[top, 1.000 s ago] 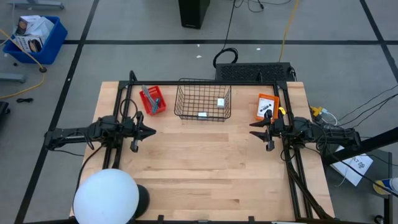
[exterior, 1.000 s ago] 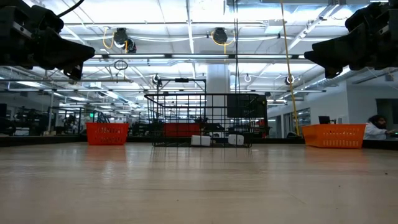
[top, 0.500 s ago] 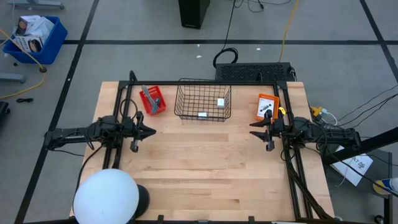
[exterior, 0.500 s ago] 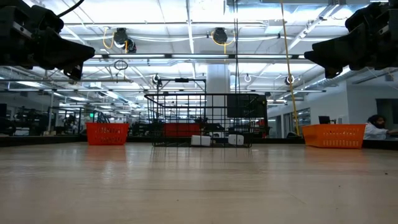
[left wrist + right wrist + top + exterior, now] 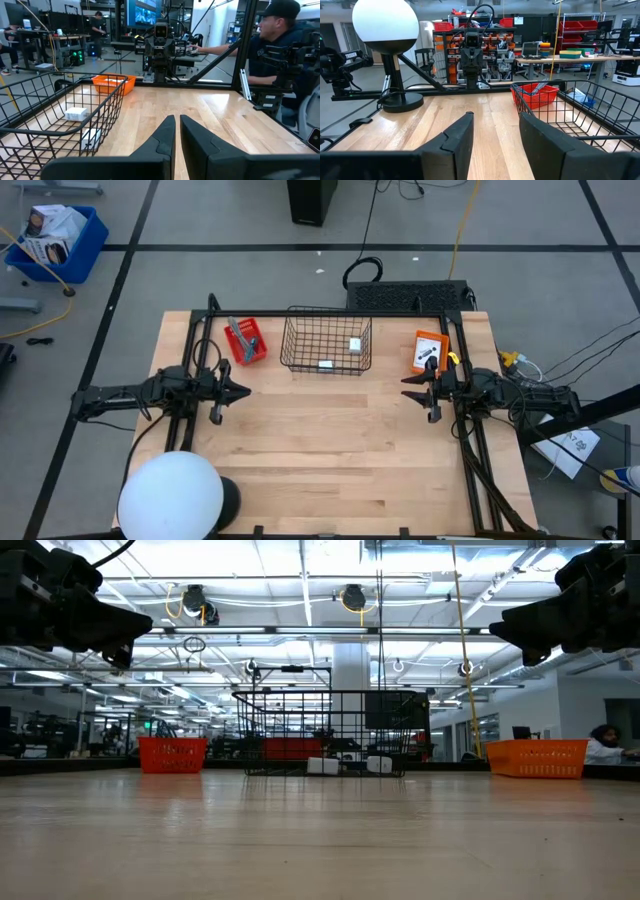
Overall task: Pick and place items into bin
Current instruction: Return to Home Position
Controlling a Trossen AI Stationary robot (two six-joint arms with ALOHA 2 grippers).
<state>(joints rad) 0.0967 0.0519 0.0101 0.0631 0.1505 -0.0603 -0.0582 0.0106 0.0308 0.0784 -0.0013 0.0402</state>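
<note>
A black wire bin [image 5: 325,340] stands at the table's far middle, with two small white items [image 5: 354,345] [image 5: 326,365] lying on its floor; they also show in the left wrist view [image 5: 76,114]. To the bin's left a small red basket [image 5: 247,340] holds a grey tool [image 5: 236,330]. To its right an orange basket [image 5: 430,350] holds a flat white item [image 5: 428,355]. My left gripper [image 5: 245,391] hovers level at the table's left side, shut [image 5: 177,125] and empty. My right gripper [image 5: 405,387] hovers level at the right side, open [image 5: 496,125] and empty.
A white globe lamp [image 5: 170,495] on a black base stands at the near left corner. Black frame rails [image 5: 470,450] run along the table's left and right sides. Bare wood lies between the two grippers. A person [image 5: 285,45] sits beyond the table's edge.
</note>
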